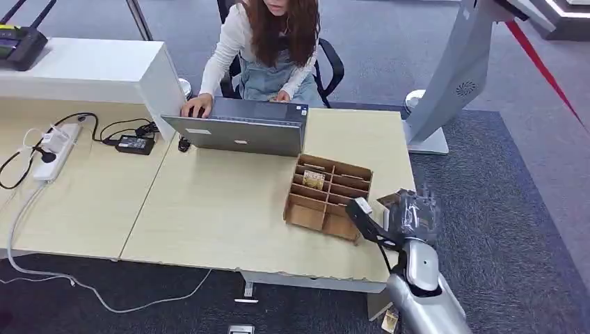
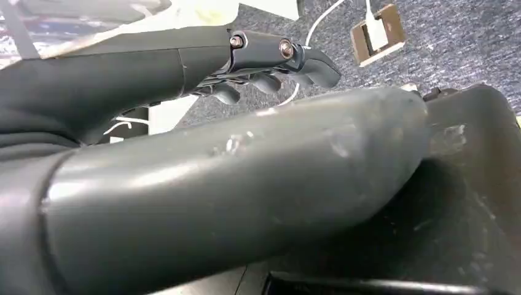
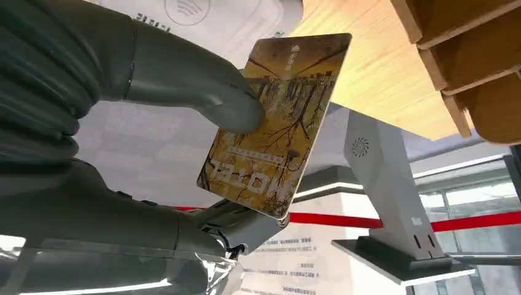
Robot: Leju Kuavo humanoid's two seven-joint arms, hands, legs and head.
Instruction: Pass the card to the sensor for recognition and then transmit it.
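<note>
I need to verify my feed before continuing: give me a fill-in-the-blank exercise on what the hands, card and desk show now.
1. The right hand holds a yellow-brown ____.
2. The cardboard divider box sits on the ____ desk.
3. The person behind the desk is typing on a ____.
4. The left hand holds ____.

Missing words: card; wooden; laptop; nothing

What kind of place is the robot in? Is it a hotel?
Probably a reception or front desk, maybe a hotel's. A person types on a laptop behind the desk, a cardboard organizer holds cards, and the right hand holds a card that looks like a hotel key card.
</note>
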